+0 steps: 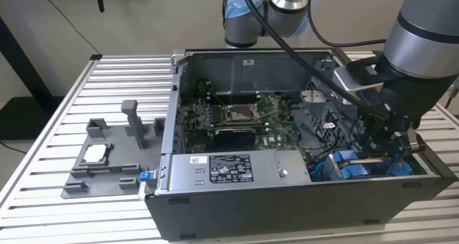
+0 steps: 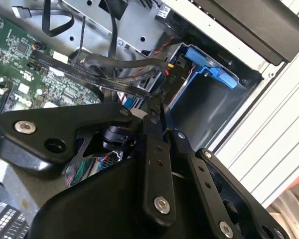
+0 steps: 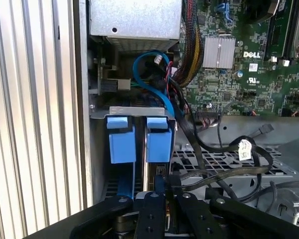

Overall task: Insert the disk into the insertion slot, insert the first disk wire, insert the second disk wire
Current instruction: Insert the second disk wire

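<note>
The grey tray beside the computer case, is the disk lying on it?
No, the grey tray carries no disk; the tool is down by the blue fittings inside the case.

End effector (image 2: 157,112) tips hidden behind cables, disk (image 3: 159,164) mostly occluded

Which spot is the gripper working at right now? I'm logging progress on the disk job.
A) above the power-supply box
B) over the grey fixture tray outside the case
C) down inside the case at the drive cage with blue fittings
C: in the exterior view the gripper reaches down into the computer case just above the blue fittings of the insertion slot, far from the fixture tray.
</note>
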### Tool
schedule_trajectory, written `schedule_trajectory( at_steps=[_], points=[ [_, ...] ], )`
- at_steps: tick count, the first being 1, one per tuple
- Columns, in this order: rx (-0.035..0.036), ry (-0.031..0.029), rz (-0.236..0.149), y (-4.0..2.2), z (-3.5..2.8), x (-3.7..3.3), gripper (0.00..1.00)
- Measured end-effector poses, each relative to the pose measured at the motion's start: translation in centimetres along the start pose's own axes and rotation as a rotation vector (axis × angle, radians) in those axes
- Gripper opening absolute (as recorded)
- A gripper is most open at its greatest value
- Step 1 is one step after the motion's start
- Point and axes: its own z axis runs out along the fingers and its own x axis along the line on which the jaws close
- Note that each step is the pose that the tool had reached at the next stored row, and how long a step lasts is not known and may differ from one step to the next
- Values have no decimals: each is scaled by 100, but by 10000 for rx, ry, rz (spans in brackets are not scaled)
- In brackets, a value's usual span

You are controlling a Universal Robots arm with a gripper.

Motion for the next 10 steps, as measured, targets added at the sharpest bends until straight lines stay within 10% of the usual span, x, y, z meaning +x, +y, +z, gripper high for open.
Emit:
schedule_trajectory(
  at_steps=[10],
  points=[
    [3, -1, 30, -10, 51, 4, 16]
  ],
)
